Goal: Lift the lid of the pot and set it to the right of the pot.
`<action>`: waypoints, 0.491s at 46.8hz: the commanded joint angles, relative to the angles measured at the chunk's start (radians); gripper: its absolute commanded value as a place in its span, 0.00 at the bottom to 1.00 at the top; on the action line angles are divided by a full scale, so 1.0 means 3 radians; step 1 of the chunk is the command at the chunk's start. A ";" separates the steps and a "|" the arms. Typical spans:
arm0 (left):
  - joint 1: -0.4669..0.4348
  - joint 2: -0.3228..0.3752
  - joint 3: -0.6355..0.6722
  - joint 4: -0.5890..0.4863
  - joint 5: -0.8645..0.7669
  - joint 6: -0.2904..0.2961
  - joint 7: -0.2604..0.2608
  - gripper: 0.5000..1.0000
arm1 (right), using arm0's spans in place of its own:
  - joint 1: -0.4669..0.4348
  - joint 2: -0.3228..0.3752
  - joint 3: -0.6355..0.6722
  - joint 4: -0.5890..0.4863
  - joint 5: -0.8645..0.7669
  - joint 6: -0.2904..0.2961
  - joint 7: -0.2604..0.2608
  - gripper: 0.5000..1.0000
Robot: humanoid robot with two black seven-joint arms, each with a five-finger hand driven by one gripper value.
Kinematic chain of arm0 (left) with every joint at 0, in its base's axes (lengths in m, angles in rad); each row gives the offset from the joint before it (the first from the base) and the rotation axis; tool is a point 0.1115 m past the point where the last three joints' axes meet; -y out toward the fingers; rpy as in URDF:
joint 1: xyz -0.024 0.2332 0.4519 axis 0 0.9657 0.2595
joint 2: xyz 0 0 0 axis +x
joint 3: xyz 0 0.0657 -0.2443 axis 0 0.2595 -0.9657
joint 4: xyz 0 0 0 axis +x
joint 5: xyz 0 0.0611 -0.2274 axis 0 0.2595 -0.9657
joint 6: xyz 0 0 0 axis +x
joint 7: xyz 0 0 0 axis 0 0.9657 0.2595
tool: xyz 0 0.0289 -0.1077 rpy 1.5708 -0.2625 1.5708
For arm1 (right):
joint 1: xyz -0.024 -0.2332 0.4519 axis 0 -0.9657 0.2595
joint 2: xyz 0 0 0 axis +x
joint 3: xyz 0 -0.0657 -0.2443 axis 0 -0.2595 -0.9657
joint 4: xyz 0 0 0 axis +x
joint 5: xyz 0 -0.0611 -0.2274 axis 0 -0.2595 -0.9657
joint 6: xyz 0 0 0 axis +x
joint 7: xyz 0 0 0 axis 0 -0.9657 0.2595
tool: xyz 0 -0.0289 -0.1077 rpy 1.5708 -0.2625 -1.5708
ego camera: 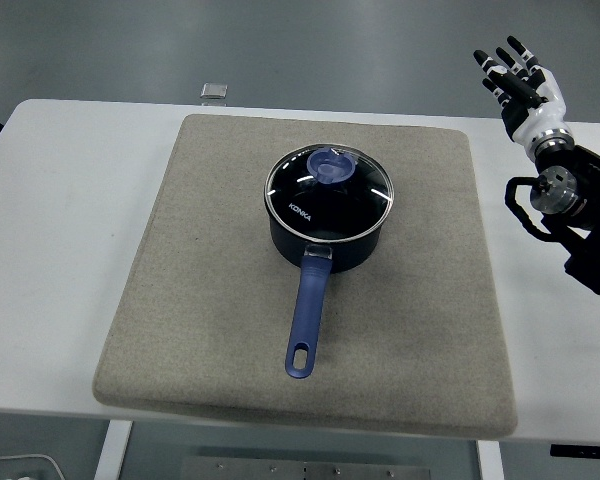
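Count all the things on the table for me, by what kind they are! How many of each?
Pot: 1
Pot lid: 1, sitting on the pot
Grey mat: 1, under the pot
Small square thing at the far edge, too small to tell what it is: 1
Total: 4

The robot's right hand is up in the air, holding nothing.

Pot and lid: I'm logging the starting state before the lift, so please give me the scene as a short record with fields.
pot: dark saucepan, mid-mat, blue handle pointing to the near table edge
lid: glass lid with blue knob, seated on the pot
surface: grey mat on white table
right hand: raised past the mat's far right corner, fingers spread, holding nothing
left hand: not in view
spot right of pot: bare mat
task stage: lid not yet touched
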 commanded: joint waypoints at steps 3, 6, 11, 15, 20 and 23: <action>0.0001 0.0000 0.0000 0.0000 0.0000 0.0001 0.0000 1.00 | -0.0005 0.0000 0.0002 0.0000 0.0000 0.0000 0.0002 0.81; 0.0006 0.0000 0.0000 0.0000 0.0000 0.0001 0.0000 1.00 | -0.0005 0.0000 0.0002 0.0000 0.0000 0.0000 0.0002 0.81; 0.0001 0.0000 0.0010 0.0000 0.0000 0.0001 0.0000 1.00 | -0.0005 0.0000 0.0002 0.0000 0.0000 0.0000 0.0002 0.81; 0.0001 0.0000 0.0010 -0.0036 0.0000 -0.0004 0.0000 1.00 | 0.0000 0.0000 0.0002 0.0000 0.0000 0.0000 0.0002 0.81; 0.0001 0.0000 0.0010 -0.0041 0.0005 -0.0004 0.0000 1.00 | 0.0000 0.0000 0.0002 0.0000 0.0000 0.0000 0.0002 0.81; 0.0001 0.0000 0.0010 -0.0010 0.0000 -0.0004 0.0000 1.00 | 0.0000 0.0000 0.0007 0.0000 0.0006 0.0000 0.0002 0.81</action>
